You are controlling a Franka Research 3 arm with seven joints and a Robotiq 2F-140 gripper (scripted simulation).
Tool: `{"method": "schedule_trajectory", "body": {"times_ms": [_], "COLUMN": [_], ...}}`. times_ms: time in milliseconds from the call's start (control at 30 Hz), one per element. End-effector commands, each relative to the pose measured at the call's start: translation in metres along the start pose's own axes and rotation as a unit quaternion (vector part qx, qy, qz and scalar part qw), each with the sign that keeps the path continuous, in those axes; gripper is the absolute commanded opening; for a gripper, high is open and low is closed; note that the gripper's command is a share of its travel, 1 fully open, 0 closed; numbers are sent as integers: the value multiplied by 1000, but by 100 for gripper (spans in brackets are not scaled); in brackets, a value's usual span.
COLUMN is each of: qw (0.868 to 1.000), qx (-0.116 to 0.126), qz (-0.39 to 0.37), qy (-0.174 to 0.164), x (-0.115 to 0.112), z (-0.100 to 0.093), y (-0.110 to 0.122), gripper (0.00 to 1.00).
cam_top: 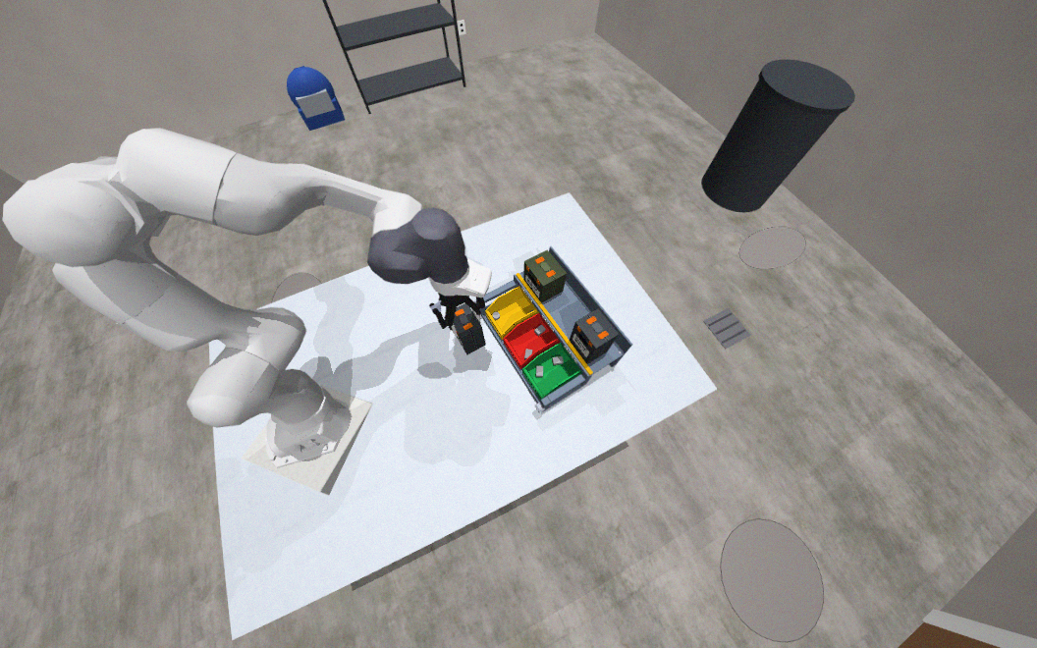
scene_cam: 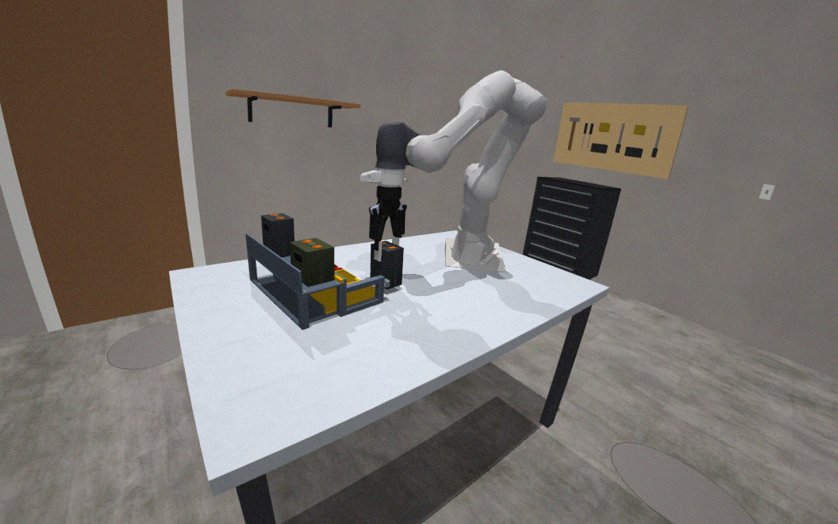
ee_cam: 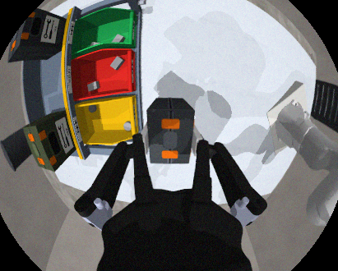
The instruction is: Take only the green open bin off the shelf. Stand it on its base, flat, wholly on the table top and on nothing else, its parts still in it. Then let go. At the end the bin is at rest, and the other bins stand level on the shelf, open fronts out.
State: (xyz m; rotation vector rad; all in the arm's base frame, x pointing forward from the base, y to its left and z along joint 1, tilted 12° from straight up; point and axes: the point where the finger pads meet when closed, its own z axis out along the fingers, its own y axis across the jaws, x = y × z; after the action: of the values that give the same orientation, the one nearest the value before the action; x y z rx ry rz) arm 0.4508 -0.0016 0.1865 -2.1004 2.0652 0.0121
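The black two-fingered gripper (ee_cam: 171, 147) points straight down over the white table top (cam_top: 442, 482), its fingers clamped on the top of a small dark grey box with orange tabs (ee_cam: 171, 131), which stands upright on the table just beside the front of the low grey-blue shelf rack (cam_top: 608, 326). In the exterior view that same dark box (scene_cam: 388, 263) sits at the near corner of the rack with the gripper (scene_cam: 387, 241) directly above it. The green open-topped plastic bin (cam_top: 552, 371) has not been taken out: it sits in the rack's front row at the end farthest from the gripper, level, with two small grey parts (cam_top: 556, 361) lying inside it. Next to it comes the red open bin (cam_top: 530, 340), also holding grey parts, and then the yellow open bin (cam_top: 511, 312), which is the one nearest the held box (the box and the yellow bin look very close, though whether they touch cannot be told). Behind a yellow strip, the rear row carries an olive-green box with orange tabs (cam_top: 546, 274) and a black box with orange tabs (cam_top: 595, 335).
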Motion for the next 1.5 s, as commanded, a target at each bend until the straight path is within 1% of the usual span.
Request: {"method": "schedule_trajectory", "body": {"times_ms": [0, 233, 267, 400, 800, 833, 967, 1367, 1400, 1467], "qw": [1000, 1000, 1000, 1000, 1000, 1000, 1000, 1000, 1000, 1000], "qx": [9, 9, 2, 9, 9, 2, 9, 9, 2, 5], "qz": [-2, -2, -1, -2, -2, -1, -2, -2, -1, -1], "qy": [5, 5, 1, 5, 5, 1, 5, 5, 1, 3], "x": [2, 2, 0, 2, 2, 0, 2, 2, 0, 1], "z": [-6, -6, -1, -6, -6, -1, -6, -6, -1, -4], "y": [-7, -7, -1, -7, -7, -1, -7, -7, -1, -4], "gripper": [0, 0, 0, 0, 0, 0, 0, 0, 0, 0]}}
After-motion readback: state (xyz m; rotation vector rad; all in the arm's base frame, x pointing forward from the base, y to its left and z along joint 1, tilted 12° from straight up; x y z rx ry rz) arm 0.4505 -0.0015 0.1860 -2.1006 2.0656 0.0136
